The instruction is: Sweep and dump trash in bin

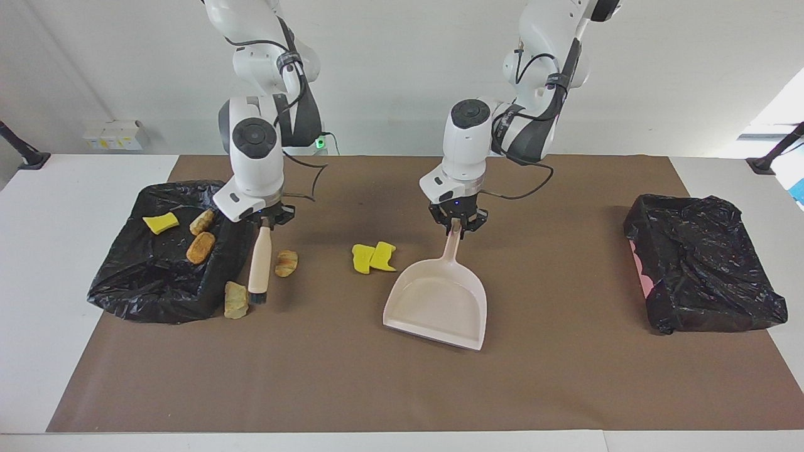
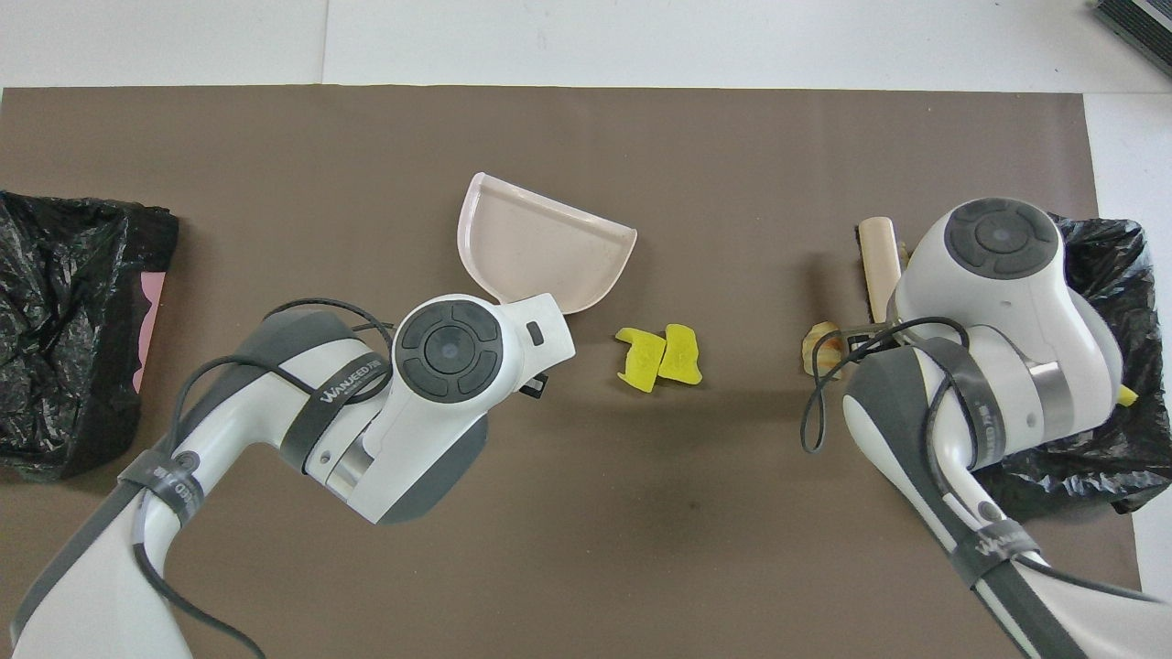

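Both fingers grip tools, left (image 1: pixel 457 228) the dustpan (image 1: pixel 436 301), right (image 1: pixel 269 221) the brush (image 1: pixel 259 267); overhead partly hides them.

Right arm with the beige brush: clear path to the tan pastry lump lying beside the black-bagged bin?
Probably yes. The right gripper, shut on the beige brush, hangs its bristles just beside the tan pastry lump; no bare mat shows between them. The black-bagged bin crowds one side, limiting the sweep direction.

A brown mat (image 1: pixel 352 389) is covering the white table (image 1: pixel 50 263). Lying on the mat are two bag-lined bins (image 1: pixel 157 276) (image 1: pixel 703 270), two yellow chunks (image 1: pixel 374 257) and two tan lumps (image 1: pixel 286 262) (image 1: pixel 235 300).
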Controlling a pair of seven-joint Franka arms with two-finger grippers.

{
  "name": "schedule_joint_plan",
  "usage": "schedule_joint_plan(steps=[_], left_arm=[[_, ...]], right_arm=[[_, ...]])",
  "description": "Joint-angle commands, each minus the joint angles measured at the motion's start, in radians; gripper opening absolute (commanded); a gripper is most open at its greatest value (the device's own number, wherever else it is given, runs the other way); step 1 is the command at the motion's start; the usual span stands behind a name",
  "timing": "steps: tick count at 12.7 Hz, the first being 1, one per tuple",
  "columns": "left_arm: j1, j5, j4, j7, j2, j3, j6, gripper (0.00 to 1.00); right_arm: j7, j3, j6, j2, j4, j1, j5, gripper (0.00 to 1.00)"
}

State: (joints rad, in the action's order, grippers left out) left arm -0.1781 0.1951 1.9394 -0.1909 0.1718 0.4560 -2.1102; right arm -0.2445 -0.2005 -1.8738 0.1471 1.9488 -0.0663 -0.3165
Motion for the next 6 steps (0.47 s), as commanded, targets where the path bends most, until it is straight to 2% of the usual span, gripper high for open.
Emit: schedule_joint_plan(steps=[1, 4, 6], left_arm=[[0.019, 0.01, 0.009, 0.277, -0.07, -0.013, 0.1, 0.0], [0.019, 0.009, 0.015, 0.543, -0.106, -0.049, 0.172, 0.0], [0.019, 0.007, 0.018, 0.708, -0.109, -0.075, 0.203, 0.0]], right_arm=[[0.004, -0.014, 0.004, 0.086, -0.077, -0.024, -0.065, 0.0], [-0.057, -0.014, -0.013, 0.141, -0.08, -0.045, -0.157, 0.0], [-0.076, -0.019, -0.015, 0.152, -0.073, -0.043, -0.147, 0.0]])
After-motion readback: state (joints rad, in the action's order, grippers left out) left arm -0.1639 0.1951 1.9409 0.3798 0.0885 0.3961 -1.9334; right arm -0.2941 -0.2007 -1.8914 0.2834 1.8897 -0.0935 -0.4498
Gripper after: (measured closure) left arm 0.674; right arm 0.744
